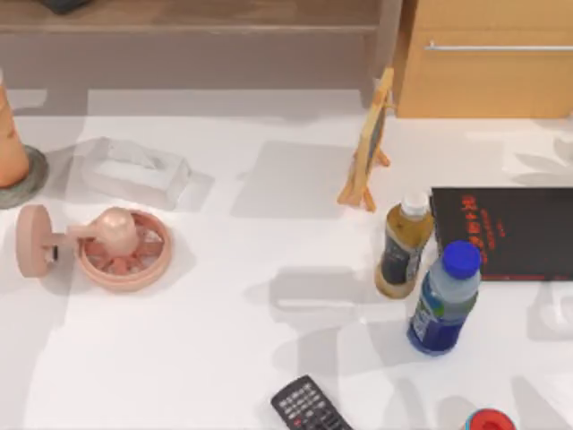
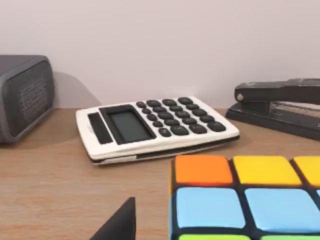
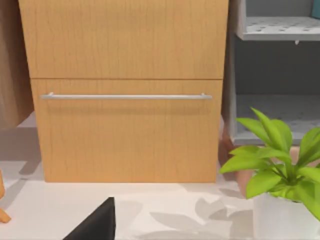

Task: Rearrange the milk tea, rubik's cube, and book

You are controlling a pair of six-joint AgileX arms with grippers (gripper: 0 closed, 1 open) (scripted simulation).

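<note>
The milk tea, a small bottle of tan liquid with a white cap and dark label, stands upright on the white table right of centre. The rubik's cube rests on a wooden shelf, close in the left wrist view, showing orange, yellow, light blue and green squares. A dark part of my left gripper sits just beside the cube. A dark part of my right gripper hangs low over the white table, facing a wooden cabinet. The book is on the white table, behind the bottles.
A blue-capped bottle stands right next to the milk tea, a black rectangle with red lettering behind them. A remote, pink fan, tissue box and wooden easel share the table. Calculator, stapler and speaker sit behind the cube. A potted plant is near my right gripper.
</note>
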